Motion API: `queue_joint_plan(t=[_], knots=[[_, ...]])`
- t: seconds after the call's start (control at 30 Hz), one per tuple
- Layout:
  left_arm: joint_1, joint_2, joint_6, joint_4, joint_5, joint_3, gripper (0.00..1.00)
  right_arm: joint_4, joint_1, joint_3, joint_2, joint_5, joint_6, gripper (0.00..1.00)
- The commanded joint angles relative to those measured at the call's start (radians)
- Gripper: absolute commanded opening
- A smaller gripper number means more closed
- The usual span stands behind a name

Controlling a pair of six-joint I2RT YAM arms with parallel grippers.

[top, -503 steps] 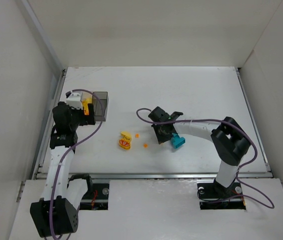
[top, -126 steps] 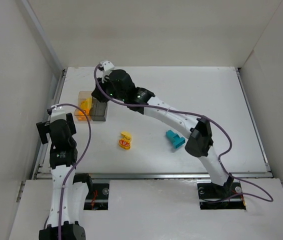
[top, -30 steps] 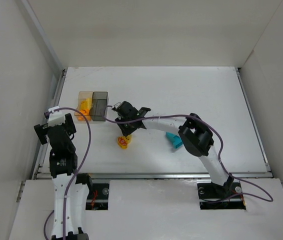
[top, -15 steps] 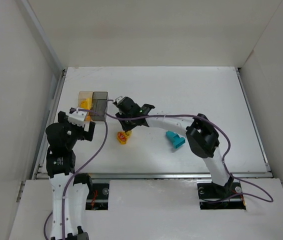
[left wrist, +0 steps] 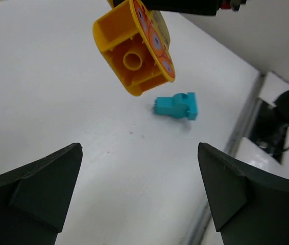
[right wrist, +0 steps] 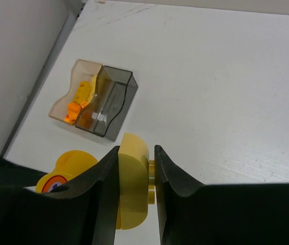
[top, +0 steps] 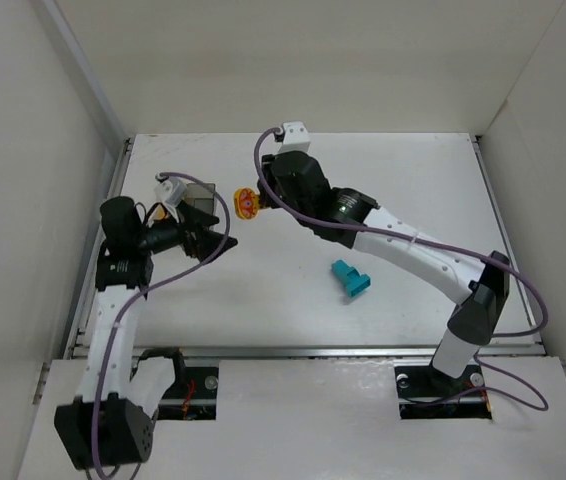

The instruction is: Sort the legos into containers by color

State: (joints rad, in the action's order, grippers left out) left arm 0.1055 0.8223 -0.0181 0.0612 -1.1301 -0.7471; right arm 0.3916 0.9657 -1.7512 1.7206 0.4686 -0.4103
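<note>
My right gripper (top: 255, 200) is shut on a pale yellow lego (right wrist: 133, 184), with a yellow-orange lego with red marks (right wrist: 65, 171) attached beside it. It holds them in the air just right of the containers; they also show in the top view (top: 246, 205) and the left wrist view (left wrist: 134, 48). The amber box (right wrist: 78, 94) holds orange bits, and the grey box (right wrist: 111, 102) adjoins it. My left gripper (left wrist: 139, 168) is open and empty, in front of the boxes (top: 215, 243). The teal block (top: 351, 279) lies on the table, also in the left wrist view (left wrist: 176, 106).
My left arm and its wrist camera (top: 171, 185) cover part of the boxes in the top view. White walls enclose the table on the left, back and right. A metal rail (top: 303, 351) runs along the near edge.
My right gripper has lifted the yellow legos off the table and carried them back toward the boxes. My left gripper has swung right, in front of the boxes.
</note>
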Motion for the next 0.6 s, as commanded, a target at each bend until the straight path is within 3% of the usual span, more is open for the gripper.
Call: queue_joint_plan(t=[0.0, 0.13, 0.23, 0.33, 0.4, 0.47, 0.57], knots=[[-0.047, 0.124, 0.156, -0.133, -0.166, -0.108, 0.94, -0.046, 0.044, 0.015, 0.017, 0.116, -0.013, 0.00], [-0.098, 0.265, 0.185, -0.101, -0.253, -0.202, 0.92, -0.071, 0.056, 0.027, 0.017, 0.162, -0.004, 0.00], [-0.122, 0.328, 0.130, -0.013, -0.254, -0.256, 0.89, -0.100, 0.056, 0.038, 0.017, 0.173, 0.007, 0.00], [-0.132, 0.337, 0.104, -0.003, -0.214, -0.256, 0.89, -0.114, 0.056, 0.038, 0.017, 0.162, 0.016, 0.00], [-0.144, 0.347, 0.116, -0.012, -0.180, -0.265, 0.84, -0.114, 0.056, 0.038, 0.027, 0.153, 0.025, 0.00], [-0.165, 0.371, 0.127, 0.002, -0.107, -0.265, 0.77, -0.125, 0.056, 0.038, 0.027, 0.140, 0.025, 0.00], [-0.165, 0.414, 0.103, 0.040, -0.010, -0.275, 0.47, -0.145, 0.056, 0.038, 0.036, 0.108, 0.038, 0.00]])
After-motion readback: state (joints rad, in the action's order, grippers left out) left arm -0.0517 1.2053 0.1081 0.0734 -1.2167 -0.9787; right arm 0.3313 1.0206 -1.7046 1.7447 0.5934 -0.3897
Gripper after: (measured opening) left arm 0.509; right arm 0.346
